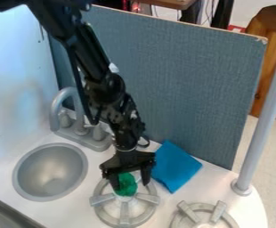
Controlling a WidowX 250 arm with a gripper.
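A small green thing [127,185] sits at the lower middle of the frame, over the back part of a grey stove burner [124,220]. It looks rounded and lumpy, and is probably light. Whether it is soft or stiff is hard to judge; if soft, it should give under a mild squeeze and be unlikely to break. Its sides, facing left and right in the frame, look like the best place to take hold, since the top lies close under the gripper [131,187].

The gripper is open around it, fingers apart: one is close against the green thing's left side, while a gap shows on the right. I cannot tell whether it bears any weight.

The black arm [99,58] slants down from the upper left, then hangs nearly upright at the wrist, pointing at the burner. A flat blue cloth [176,167] lies just right of the gripper on the white table [217,189].
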